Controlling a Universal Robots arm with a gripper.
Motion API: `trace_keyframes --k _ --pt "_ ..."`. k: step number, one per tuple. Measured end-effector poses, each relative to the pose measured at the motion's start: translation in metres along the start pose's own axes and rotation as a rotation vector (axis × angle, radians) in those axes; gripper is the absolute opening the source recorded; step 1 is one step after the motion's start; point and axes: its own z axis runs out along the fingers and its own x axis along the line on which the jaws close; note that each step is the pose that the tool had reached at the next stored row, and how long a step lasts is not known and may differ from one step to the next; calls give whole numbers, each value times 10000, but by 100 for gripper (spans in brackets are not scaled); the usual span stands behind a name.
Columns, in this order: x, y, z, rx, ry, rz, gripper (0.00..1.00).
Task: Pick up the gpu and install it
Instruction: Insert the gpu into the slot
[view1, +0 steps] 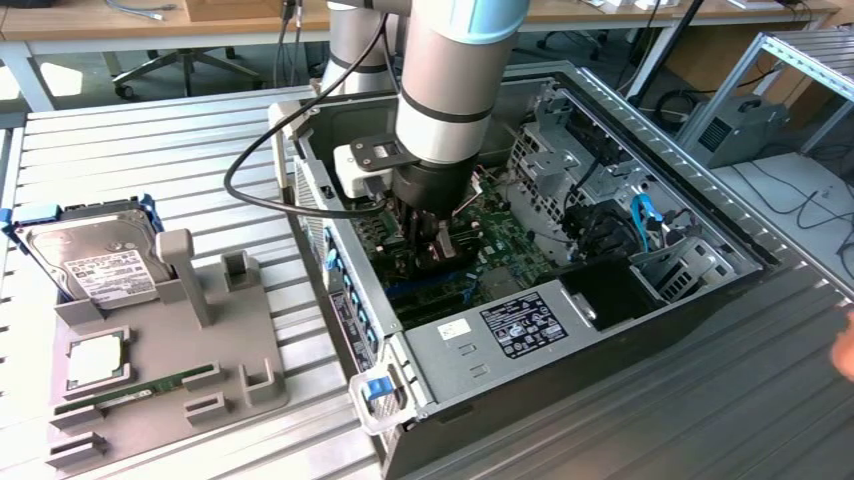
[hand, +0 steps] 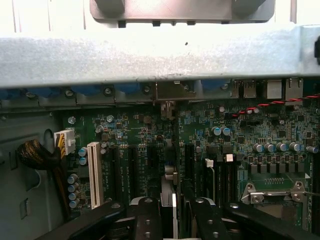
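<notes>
The gpu (hand: 169, 175) is a thin dark card seen edge-on, standing upright over the slots of the green motherboard (hand: 130, 130). Its metal bracket end (hand: 170, 92) reaches the case's rear wall. My gripper (hand: 176, 202) is shut on the gpu, with one black finger (hand: 147, 217) on each side of it. In the exterior view my gripper (view1: 434, 240) reaches straight down into the open computer case (view1: 441, 345), and the gpu (view1: 437, 262) shows as a dark slab below the fingers, low over the board.
A grey parts holder (view1: 174, 370) on the exterior view's left carries a silver hard drive (view1: 100, 265), a square chip (view1: 96, 362) and a green memory stick (view1: 134, 388). Drive cages and cables (view1: 627, 230) crowd the case. A hand (view1: 843, 350) shows at the right edge.
</notes>
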Motion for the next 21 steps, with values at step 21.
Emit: trace_keyframes --k 21 --pt "-1 -33 -22 -4 3 -130 27"
